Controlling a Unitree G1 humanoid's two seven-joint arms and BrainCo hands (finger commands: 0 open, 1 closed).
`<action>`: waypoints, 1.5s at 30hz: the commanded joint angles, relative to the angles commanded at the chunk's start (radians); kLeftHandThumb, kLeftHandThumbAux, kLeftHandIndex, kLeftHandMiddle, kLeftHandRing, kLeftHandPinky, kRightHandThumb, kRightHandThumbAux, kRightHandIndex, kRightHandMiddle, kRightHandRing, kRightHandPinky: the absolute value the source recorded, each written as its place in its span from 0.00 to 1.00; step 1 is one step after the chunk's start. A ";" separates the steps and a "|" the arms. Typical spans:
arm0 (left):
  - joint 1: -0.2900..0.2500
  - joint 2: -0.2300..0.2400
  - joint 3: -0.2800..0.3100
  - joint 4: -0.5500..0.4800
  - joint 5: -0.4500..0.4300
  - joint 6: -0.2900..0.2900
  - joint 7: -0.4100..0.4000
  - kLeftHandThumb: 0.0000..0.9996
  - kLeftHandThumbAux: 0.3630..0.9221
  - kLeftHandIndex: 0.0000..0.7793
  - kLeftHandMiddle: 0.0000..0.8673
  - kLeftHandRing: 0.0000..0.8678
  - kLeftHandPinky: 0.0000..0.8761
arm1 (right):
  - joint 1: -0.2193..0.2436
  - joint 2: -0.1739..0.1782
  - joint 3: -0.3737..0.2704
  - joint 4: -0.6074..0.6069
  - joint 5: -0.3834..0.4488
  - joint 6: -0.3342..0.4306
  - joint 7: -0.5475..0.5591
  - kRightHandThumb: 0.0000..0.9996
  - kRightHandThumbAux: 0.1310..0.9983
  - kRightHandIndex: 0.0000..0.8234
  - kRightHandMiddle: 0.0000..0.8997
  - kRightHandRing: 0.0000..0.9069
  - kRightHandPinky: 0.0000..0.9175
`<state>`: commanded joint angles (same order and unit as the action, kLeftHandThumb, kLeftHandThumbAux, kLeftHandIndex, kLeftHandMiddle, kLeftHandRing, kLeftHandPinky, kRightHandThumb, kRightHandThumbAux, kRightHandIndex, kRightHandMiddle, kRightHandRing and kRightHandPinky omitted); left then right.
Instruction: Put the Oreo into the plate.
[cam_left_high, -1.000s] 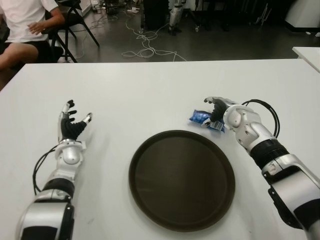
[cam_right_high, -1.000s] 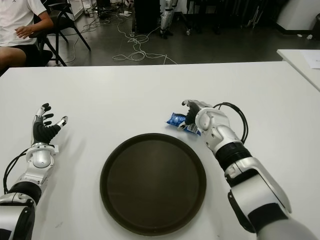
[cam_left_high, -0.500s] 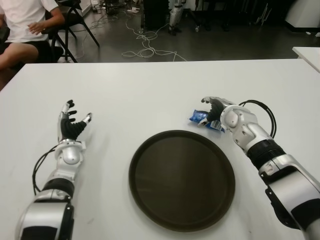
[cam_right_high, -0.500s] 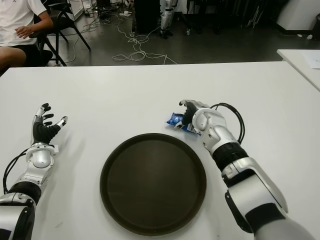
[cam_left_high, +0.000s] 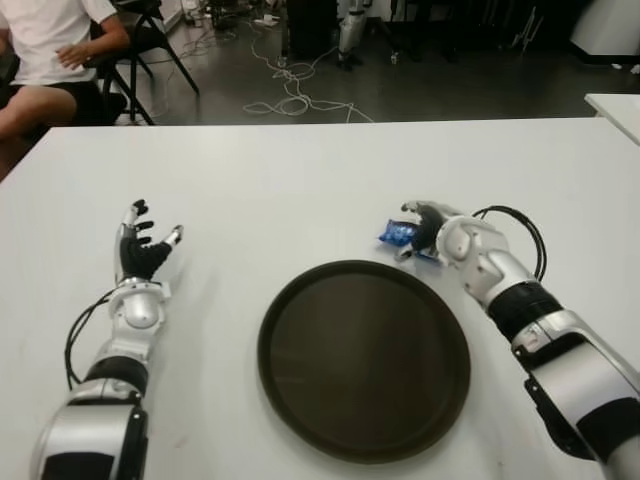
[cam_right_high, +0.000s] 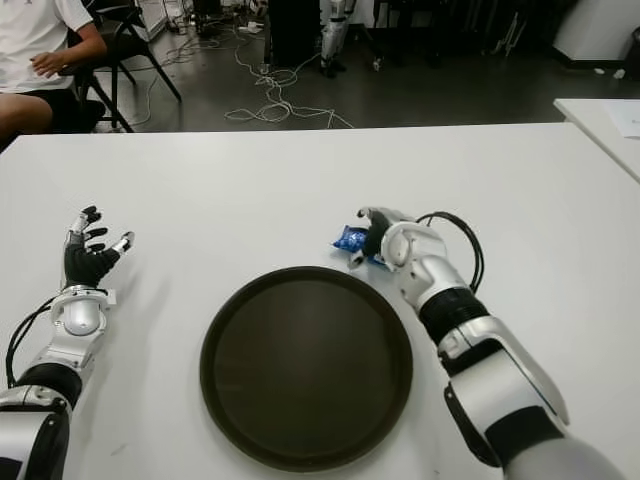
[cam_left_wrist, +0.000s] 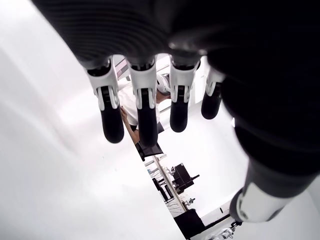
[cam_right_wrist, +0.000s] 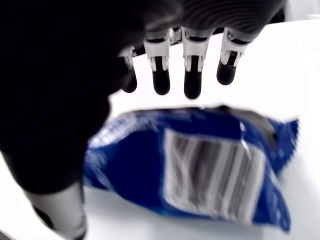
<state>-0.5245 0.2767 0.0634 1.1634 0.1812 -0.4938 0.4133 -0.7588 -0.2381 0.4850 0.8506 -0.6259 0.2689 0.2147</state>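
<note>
Oreo packet (cam_left_high: 399, 234) lies on the table (cam_left_high: 300, 190), just beyond the plate's (cam_left_high: 364, 358) far right rim; right hand (cam_left_high: 432, 225) cups over it, fingers apart, not clamped. Left hand (cam_left_high: 141, 255), spread, empty, shows well left of the plate.

The Oreo packet (cam_left_high: 398, 235) is a small blue wrapper lying flat on the white table (cam_left_high: 300, 180), just beyond the far right edge of the plate (cam_left_high: 364, 358) and not on it. Only its left end shows from the head views; the rest is covered by the right hand (cam_left_high: 432, 228). From the right wrist view the packet (cam_right_wrist: 200, 170) shows a crinkled blue film with a white barcode panel facing up and a serrated, crimped end. The plate is a round, dark brown tray with a low raised rim, sitting flat near the table's front edge, with nothing in it.
</note>
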 joint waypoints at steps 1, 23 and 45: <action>0.000 0.000 -0.001 0.000 0.001 -0.001 0.000 0.23 0.60 0.12 0.17 0.20 0.24 | 0.001 0.001 -0.001 0.002 0.001 0.000 -0.002 0.00 0.76 0.16 0.16 0.14 0.07; -0.002 0.008 -0.010 0.002 0.011 0.003 0.008 0.24 0.63 0.12 0.18 0.20 0.25 | 0.035 -0.014 -0.025 0.003 0.013 0.012 -0.032 0.00 0.73 0.18 0.16 0.13 0.06; -0.002 0.006 -0.006 0.003 0.007 0.007 0.006 0.23 0.60 0.12 0.20 0.23 0.29 | 0.069 -0.047 -0.028 -0.062 0.010 0.069 -0.008 0.00 0.74 0.14 0.15 0.13 0.06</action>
<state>-0.5270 0.2826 0.0576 1.1660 0.1885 -0.4871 0.4190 -0.6898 -0.2847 0.4572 0.7887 -0.6162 0.3379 0.2067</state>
